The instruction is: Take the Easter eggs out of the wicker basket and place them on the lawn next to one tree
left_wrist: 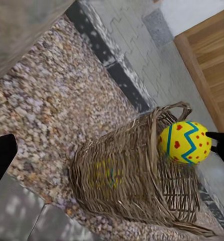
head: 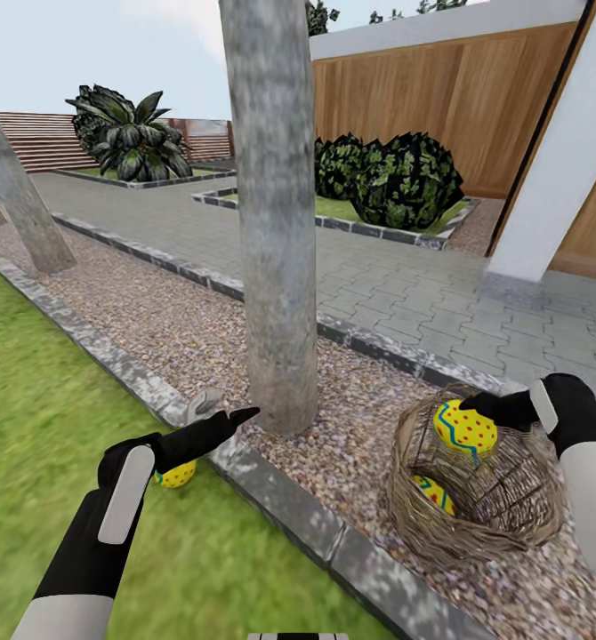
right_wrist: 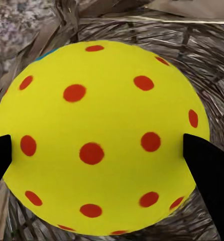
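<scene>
While one egg already lies on the lawn at the kerb, about seven o'clock of the tree: one of three placed. Second egg clamped in right tool, raised above wicker basket at five o'clock of trunk, on gravel. Third egg inside basket, untouched. Left tool spread open, holding nothing, over kerb. Remaining: set down held egg, fetch last.
</scene>
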{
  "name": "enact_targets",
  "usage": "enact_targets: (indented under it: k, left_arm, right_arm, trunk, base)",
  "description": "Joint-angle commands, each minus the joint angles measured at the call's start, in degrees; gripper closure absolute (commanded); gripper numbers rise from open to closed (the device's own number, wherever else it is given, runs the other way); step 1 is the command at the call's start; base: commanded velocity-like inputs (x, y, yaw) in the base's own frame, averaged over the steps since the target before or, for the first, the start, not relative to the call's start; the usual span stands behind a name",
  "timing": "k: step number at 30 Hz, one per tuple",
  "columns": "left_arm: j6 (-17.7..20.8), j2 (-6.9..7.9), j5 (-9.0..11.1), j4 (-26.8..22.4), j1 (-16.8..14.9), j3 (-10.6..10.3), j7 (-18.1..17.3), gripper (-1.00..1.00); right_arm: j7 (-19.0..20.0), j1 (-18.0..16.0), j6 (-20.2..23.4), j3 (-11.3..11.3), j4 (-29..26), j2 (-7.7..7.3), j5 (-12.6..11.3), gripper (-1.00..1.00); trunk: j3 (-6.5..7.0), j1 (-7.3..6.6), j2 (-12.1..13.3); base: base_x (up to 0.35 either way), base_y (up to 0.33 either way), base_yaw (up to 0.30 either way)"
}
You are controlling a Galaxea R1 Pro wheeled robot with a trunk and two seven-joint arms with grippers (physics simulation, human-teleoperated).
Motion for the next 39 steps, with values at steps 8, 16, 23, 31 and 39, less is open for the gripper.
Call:
enact_targets:
  k: [8,16,23,31,39]
  left_arm:
    - [0.4,-0.07,-0.4,0.0,0.0,0.1,-0.4,-1.00]
    - [0.4,-0.10,-0.4,0.1,0.0,0.0,-0.4,-1.00]
    - [0.2,0.09,-0.4,-0.2,0.0,0.3,-3.4,-1.00]
    - [-0.1,0.11,-0.4,-0.2,0.0,1.4,-4.2,-1.00]
    - [0.3,3.60,-0.4,-2.2,0.0,5.8,-12.3,-1.00]
  right_arm:
    - [0.6,10.4,0.7,-0.1,-23.5,-0.23,-6.9,1.00]
    - [0.8,18.2,1.0,-0.1,-41.2,-0.34,-16.2,1.00]
    - [7.1,21.5,0.7,1.6,-44.5,-2.30,-30.1,1.00]
    - [15.8,22.3,0.6,10.0,-47.6,-2.30,-29.4,1.00]
    - [15.5,22.3,0.5,13.3,-47.6,-2.10,-29.3,1.00]
  trunk:
    - [1.73,-0.21,0.1]
    - [3.26,-1.53,2.4]
    - [3.44,-1.75,2.8]
    - [3.44,-1.75,2.8]
    - [3.44,-1.75,2.8]
  base:
    - [0.000,0.000,0.000]
    - [0.000,0.000,0.000]
    - [0.000,0.000,0.000]
    - [0.000,0.000,0.071]
    - [0.000,0.000,0.286]
